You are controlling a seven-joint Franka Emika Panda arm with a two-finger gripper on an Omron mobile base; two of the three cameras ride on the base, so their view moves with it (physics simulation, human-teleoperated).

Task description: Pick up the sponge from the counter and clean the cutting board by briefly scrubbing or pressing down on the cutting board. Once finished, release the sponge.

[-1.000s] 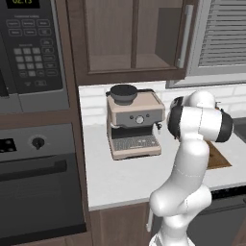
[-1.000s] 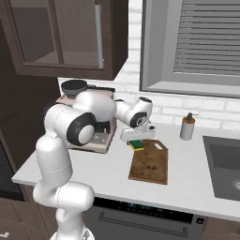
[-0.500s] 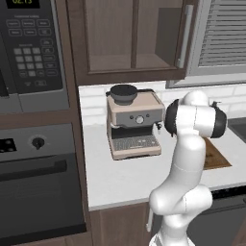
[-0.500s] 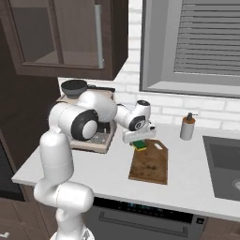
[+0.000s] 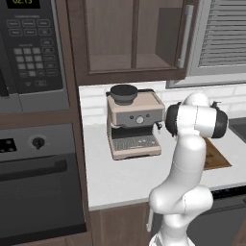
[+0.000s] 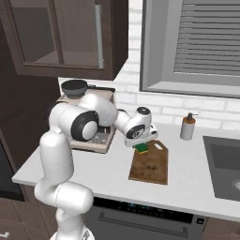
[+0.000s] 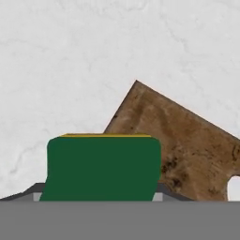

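- The white arm's two-finger pincer [image 6: 142,144] is reaching over the far left corner of the flat brown wooden cutting board [image 6: 150,162], as the right base view shows.
- The pincer is pinching the small rectangular sponge with a dark green top over a yellow base [image 7: 102,166]; in the hand view the sponge is sitting right between the fingers, green face toward the camera, with a thin yellow strip showing along its upper edge.
- In the right base view the sponge [image 6: 141,148] is showing as a green patch just under the hand, at the board's far left corner; whether it is touching the board cannot be told.
- The cutting board [image 7: 187,145] is lying flat on the smooth light grey-white surface [image 6: 187,164], its handle hole at the far end.
- A beige coffee machine with a dark round top [image 5: 133,125] is standing on the surface to the left of the board.
- A small light grey soap bottle [image 6: 188,126] with a brown top is standing by the white brick wall, right of the board, near the grey sink [image 6: 224,165].
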